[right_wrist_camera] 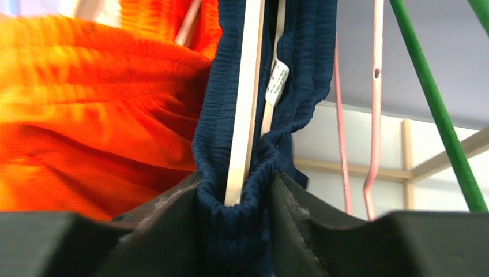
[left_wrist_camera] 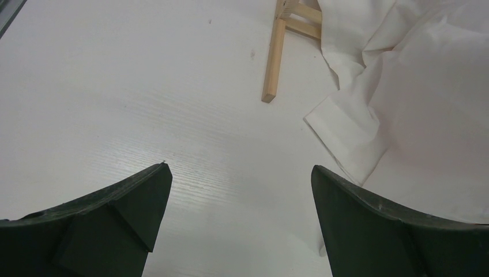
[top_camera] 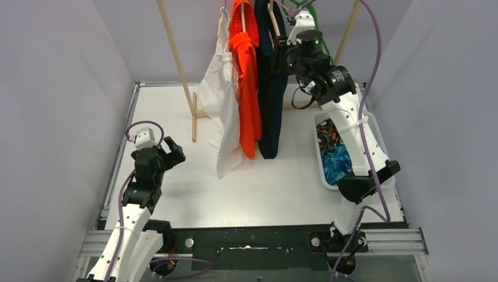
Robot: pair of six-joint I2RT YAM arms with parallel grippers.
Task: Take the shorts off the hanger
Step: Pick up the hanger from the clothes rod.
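From high above the near edge, the overhead camera looks down over the flat white table to the pale wooden rack at the far wall. The left wrist camera sits low, facing that rack's foot and the white fabric shorts. The right wrist camera looks roughly level, tight against the dark navy fabric shorts; overhead shows both garments.

Wide-apart left gripper above table, white shorts and wooden rack foot ahead
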